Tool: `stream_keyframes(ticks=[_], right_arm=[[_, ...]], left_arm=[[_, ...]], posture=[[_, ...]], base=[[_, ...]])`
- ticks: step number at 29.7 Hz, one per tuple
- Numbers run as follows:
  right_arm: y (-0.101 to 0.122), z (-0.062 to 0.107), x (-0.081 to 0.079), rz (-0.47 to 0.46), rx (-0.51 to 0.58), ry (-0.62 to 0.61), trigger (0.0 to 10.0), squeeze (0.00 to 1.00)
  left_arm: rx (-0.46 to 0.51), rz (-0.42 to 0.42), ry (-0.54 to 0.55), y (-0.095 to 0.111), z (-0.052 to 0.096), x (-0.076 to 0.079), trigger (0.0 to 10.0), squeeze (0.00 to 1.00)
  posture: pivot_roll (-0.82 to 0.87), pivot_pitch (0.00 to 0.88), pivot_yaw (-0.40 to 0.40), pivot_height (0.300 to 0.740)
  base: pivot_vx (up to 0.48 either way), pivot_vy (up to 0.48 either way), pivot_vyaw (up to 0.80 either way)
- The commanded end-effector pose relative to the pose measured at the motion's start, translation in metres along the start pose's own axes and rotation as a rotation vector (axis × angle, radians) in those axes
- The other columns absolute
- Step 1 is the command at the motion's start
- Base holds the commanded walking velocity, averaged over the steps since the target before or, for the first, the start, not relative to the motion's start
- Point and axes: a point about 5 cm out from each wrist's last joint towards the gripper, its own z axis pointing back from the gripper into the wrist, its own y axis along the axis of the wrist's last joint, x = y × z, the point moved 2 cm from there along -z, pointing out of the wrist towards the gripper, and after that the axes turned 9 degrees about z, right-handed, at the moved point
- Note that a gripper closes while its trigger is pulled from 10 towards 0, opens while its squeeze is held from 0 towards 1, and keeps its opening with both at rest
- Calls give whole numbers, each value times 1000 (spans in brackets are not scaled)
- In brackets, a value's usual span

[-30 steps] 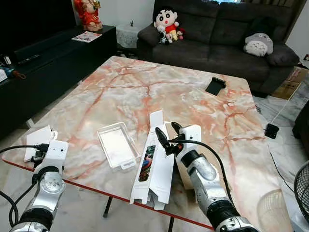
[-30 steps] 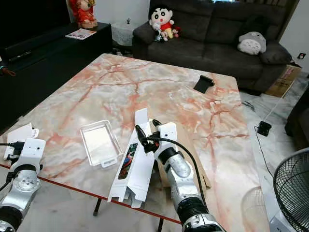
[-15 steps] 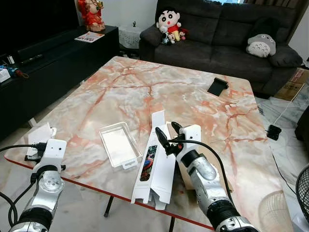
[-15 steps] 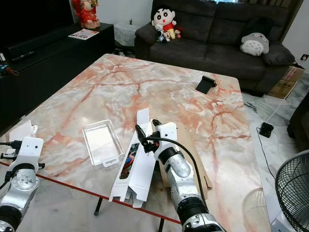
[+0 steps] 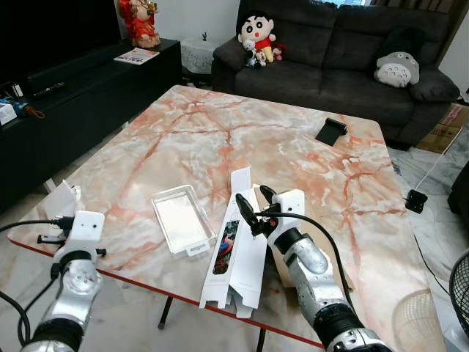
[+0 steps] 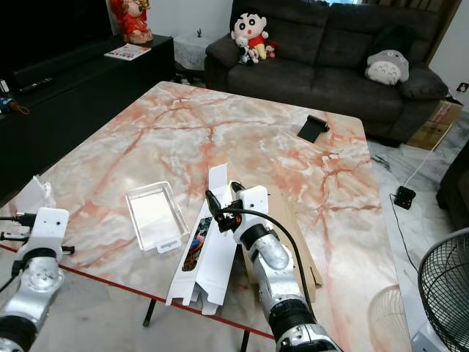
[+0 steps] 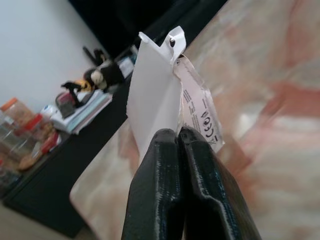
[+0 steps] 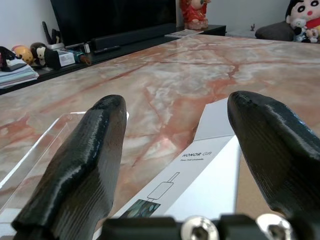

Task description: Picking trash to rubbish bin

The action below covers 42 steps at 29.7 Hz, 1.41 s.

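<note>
The white box (image 5: 236,246) is lying lengthwise toward 12 o'clock, just at 9 o'clock of the right gripper (image 5: 255,205), jaws apart; the left gripper (image 7: 180,137) is being kept clamped on a paper tag (image 7: 165,90).

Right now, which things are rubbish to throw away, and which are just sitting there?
Rubbish for the bin:
white paper scrap, pinched in the left hand
open white box, below the open right hand
clear plastic tray

Just lying about:
black phone
soft toys on the sofa
brown cardboard under the right arm, probably
</note>
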Motion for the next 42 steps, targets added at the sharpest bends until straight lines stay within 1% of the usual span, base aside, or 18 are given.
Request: stream_keyframes(ticks=[1, 2, 3, 4, 5, 6, 9, 12, 14, 18, 21, 24, 28, 31, 35, 42], right_arm=[[3, -3, 1, 8, 2, 2, 10000, 0], [3, -3, 1, 7, 2, 2, 10000, 0], [3, -4, 0, 6, 2, 3, 10000, 0], [3, -4, 0, 6, 2, 3, 10000, 0], [3, -4, -1, 6, 4, 3, 10000, 0], [3, -4, -1, 6, 4, 3, 10000, 0], [4, -5, -1, 5, 6, 3, 10000, 0], [4, -5, -2, 5, 8, 3, 10000, 0], [4, -6, -2, 5, 8, 3, 10000, 0], [6, -8, -5, 2, 17, 5, 10000, 0], [5, -7, -6, -1, 16, 6, 10000, 0], [5, -7, -9, -5, 20, 10, 10000, 0], [4, -6, -11, -8, 24, 12, 10000, 0], [4, -6, -11, -7, 25, 12, 10000, 0], [5, -8, -9, 0, 21, 12, 10000, 0], [5, -9, -7, 3, 20, 10, 10000, 0]], left_arm=[[64, 15, 3, 12, 0, 3, 10000, 0], [73, 31, 6, 14, 0, 4, 10000, 0], [109, 66, -2, 21, 4, 10, 10000, 0], [109, 66, -2, 21, 4, 10, 10000, 0], [145, 98, -17, 27, 9, 16, 10000, 0], [154, 107, -19, 29, 10, 17, 10000, 0], [183, 119, -23, 33, 13, 18, 10000, 0], [235, 169, -16, 43, 17, 15, 10000, 0], [257, 181, -21, 46, 19, 15, 10000, 0], [253, 181, -13, 46, 22, 10, 10000, 0], [243, 185, -3, 42, 25, 6, 10000, 0], [239, 194, 6, 41, 26, 4, 10000, 0], [237, 204, -8, 43, 27, 10, 10000, 0], [236, 207, -10, 44, 27, 10, 10000, 0], [237, 223, -33, 47, 25, 19, 10000, 0], [228, 224, -39, 46, 25, 22, 10000, 0]], posture=[[53, 46, -93, 740], [53, 46, -93, 740], [51, 42, -88, 740], [51, 42, -88, 740], [48, 40, -86, 740], [48, 40, -86, 740], [47, 35, -84, 740], [50, 28, -79, 740], [49, 25, -75, 740], [47, 15, -69, 740], [51, 6, -69, 740], [48, 0, -69, 740], [43, 0, -66, 740], [43, 0, -66, 740], [39, 0, -63, 740], [48, 0, -63, 740]], base=[[0, 0, 0], [0, 0, 0], [0, 0, 0], [0, 0, 0], [0, 0, 0], [0, 0, 0], [0, 0, 0], [0, 0, 0], [0, 0, 0], [0, 0, 0], [0, 0, 0], [0, 0, 0], [0, 0, 0], [0, 0, 0], [0, 0, 0], [0, 0, 0]])
